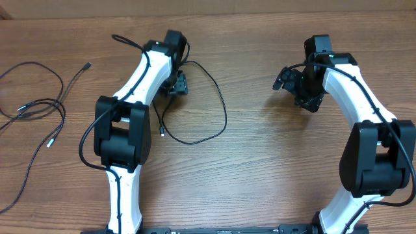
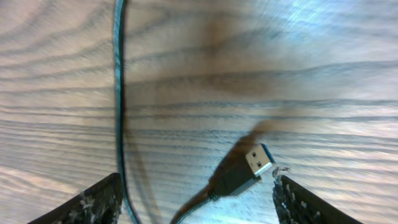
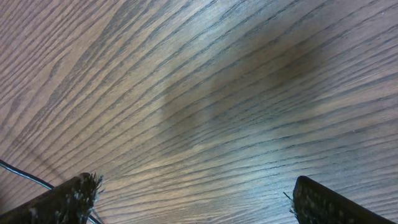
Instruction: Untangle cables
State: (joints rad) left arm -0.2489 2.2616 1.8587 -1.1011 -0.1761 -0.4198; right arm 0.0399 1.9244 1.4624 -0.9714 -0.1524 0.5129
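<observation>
One black cable [image 1: 221, 110] lies in a wide loop on the table beside my left gripper [image 1: 175, 84]. In the left wrist view its silver-tipped USB plug [image 2: 255, 163] rests on the wood between the spread fingers of my left gripper [image 2: 196, 202], close to the right finger [image 2: 305, 205] and free of the left one. Another stretch of that cable [image 2: 118, 93] runs up the left side. More cables [image 1: 39, 107] lie looped together at the far left. My right gripper [image 1: 305, 97] hangs open over bare wood, nothing between the fingers of this right gripper [image 3: 196, 199].
A thin dark wire [image 3: 25, 174] crosses the lower left corner of the right wrist view. A loose plug end [image 1: 86, 65] of the far-left cables points toward the left arm. The wooden table [image 1: 273, 169] fills every view.
</observation>
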